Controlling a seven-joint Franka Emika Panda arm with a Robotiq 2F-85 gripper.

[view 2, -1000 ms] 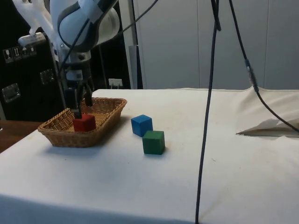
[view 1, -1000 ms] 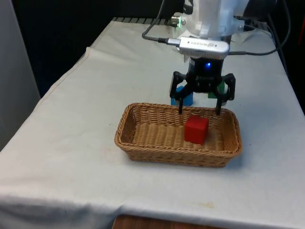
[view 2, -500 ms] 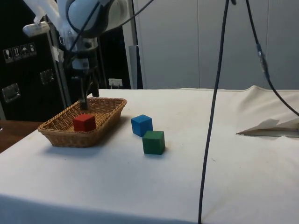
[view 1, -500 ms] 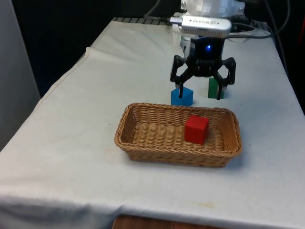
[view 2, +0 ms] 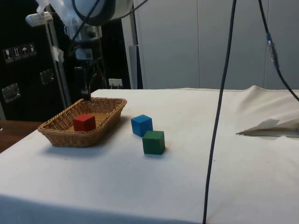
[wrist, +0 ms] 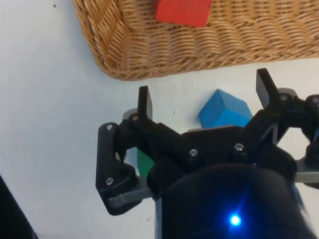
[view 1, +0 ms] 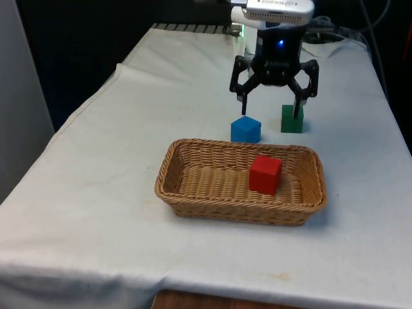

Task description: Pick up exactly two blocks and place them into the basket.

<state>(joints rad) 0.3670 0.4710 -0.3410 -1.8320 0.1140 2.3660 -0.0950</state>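
Observation:
A red block (view 1: 265, 174) (view 2: 84, 122) (wrist: 182, 11) lies inside the wicker basket (view 1: 168, 168) (view 2: 56, 133) (wrist: 149, 50), towards the front view's right. Just beyond the basket's far rim, a blue block (view 1: 245, 129) (view 2: 141, 125) (wrist: 224, 110) and a green block (view 1: 291, 120) (view 2: 153, 142) sit on the cloth. My gripper (view 1: 271, 112) (view 2: 86, 91) (wrist: 203, 92) hangs open and empty above the basket. From the wrist, the blue block shows between the fingers, and a sliver of the green block (wrist: 144, 162) shows beside one finger.
A dark cable (view 2: 219, 93) hangs down across the side view. A fold in the cloth (view 2: 271, 127) rises at the side view's right. The table edge (view 1: 77, 109) runs along the front view's left.
The open gripper has risen out of the basket and moved back slightly. The red block stays in the basket.

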